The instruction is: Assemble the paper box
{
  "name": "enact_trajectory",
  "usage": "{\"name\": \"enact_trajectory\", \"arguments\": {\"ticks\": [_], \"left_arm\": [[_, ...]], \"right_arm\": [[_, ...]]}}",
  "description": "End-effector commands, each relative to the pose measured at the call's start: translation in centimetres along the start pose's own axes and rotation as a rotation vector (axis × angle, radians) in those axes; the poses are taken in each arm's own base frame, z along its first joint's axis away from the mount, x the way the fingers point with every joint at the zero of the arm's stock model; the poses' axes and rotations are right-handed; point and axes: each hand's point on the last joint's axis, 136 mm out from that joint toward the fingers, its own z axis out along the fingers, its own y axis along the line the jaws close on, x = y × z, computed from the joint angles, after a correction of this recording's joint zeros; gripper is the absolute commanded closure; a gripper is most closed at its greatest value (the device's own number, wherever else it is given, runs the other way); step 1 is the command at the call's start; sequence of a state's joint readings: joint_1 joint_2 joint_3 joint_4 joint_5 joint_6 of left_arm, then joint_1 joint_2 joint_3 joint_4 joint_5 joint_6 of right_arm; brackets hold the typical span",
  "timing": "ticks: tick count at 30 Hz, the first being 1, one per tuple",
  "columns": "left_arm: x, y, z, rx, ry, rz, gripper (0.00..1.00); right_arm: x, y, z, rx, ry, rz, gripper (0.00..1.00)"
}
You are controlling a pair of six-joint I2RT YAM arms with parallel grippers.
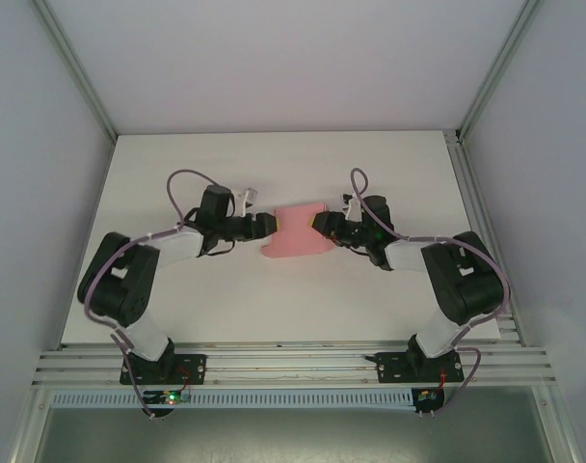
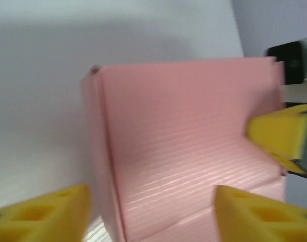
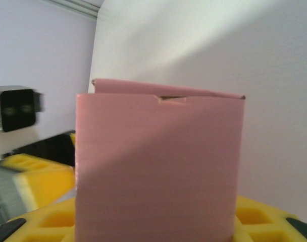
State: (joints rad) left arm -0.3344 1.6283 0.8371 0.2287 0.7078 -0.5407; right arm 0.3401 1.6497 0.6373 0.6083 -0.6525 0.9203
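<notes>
Pink paper box (image 1: 298, 236) between inward-reaching arms; right claw (image 1: 318, 222) grasping it, left claw (image 1: 273, 224) unclenched astride it.

Paper box (image 1: 295, 231): pink thin card with fine ribs, partly folded up, not flat. Sits mid table (image 1: 274, 164), well off every edge. Broad face, with a narrow side panel folded back at one corner. Small notch in top edge, flap just behind it.
</notes>
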Motion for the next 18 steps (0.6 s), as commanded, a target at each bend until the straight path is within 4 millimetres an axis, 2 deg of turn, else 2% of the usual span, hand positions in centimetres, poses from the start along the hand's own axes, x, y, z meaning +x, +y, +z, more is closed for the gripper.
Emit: {"name": "enact_trajectory", "arguments": {"ticks": [1,5,7,13,18], "left_arm": [[-1.9,-4.5,-1.6,-0.052,-0.084,0.384,0.00],[1.0,-8.1,-0.7,-0.263,-0.051,0.918,0.00],[1.8,-9.3,-0.3,-0.339,-0.077,1.105,0.00],[2.1,-9.9,0.0,-0.447,-0.052,1.281,0.00],[3.5,-10.6,0.8,-0.441,0.007,1.370,0.00]], "right_arm": [[0.2,1.1,-1.1,-0.009,0.002,0.020,0.54],[0.2,1.5,-2.5,0.032,0.027,0.140,0.58],[0.2,2.0,-3.5,0.048,0.030,0.222,0.58],[2.3,2.4,-6.9,0.198,0.147,0.489,0.62],[2.6,4.1,-8.6,0.176,0.151,0.579,0.62]]}}
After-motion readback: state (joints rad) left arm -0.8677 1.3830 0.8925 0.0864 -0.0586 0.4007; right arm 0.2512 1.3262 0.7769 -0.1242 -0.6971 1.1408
